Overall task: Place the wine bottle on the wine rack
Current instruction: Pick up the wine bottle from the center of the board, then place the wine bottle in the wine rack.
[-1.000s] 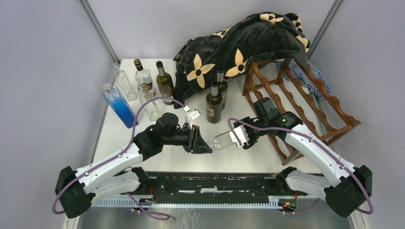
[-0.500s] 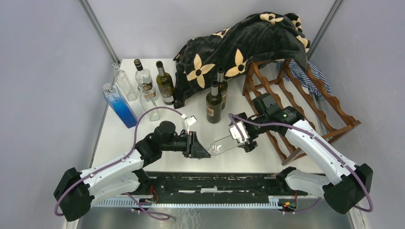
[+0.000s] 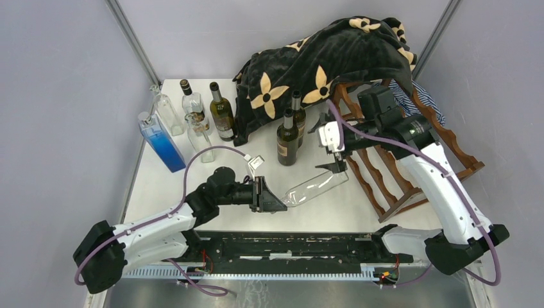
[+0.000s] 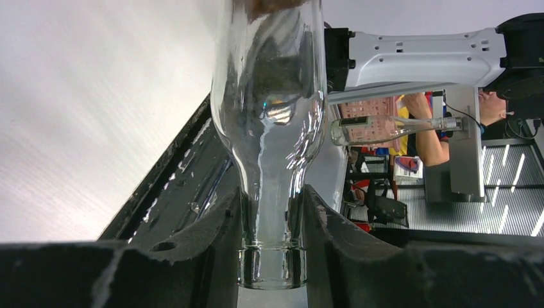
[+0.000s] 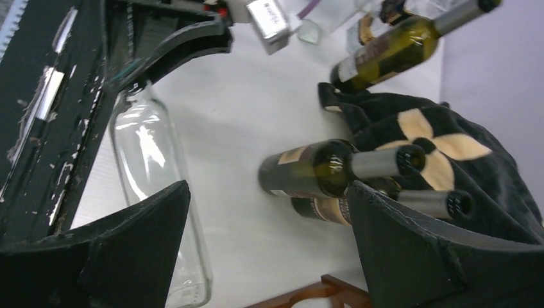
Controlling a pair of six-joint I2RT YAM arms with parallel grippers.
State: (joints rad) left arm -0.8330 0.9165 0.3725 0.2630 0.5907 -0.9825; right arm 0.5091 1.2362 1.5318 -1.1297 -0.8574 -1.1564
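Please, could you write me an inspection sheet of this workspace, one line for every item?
Surface: white table, no spill seen.
Job's things: clear wine bottle lies tilted, base toward the wine rack; no bottle seen on its open rails.
Clutter: two dark bottles, green bottle and blue bottle standing; flowered blanket draped over the rack's back.
Grippers: left gripper shut on the bottle's neck; right gripper open, not gripping.
Cables: purple cable loops above the left arm; another runs along the right.
Surroundings: grey walls; a person beyond the table.
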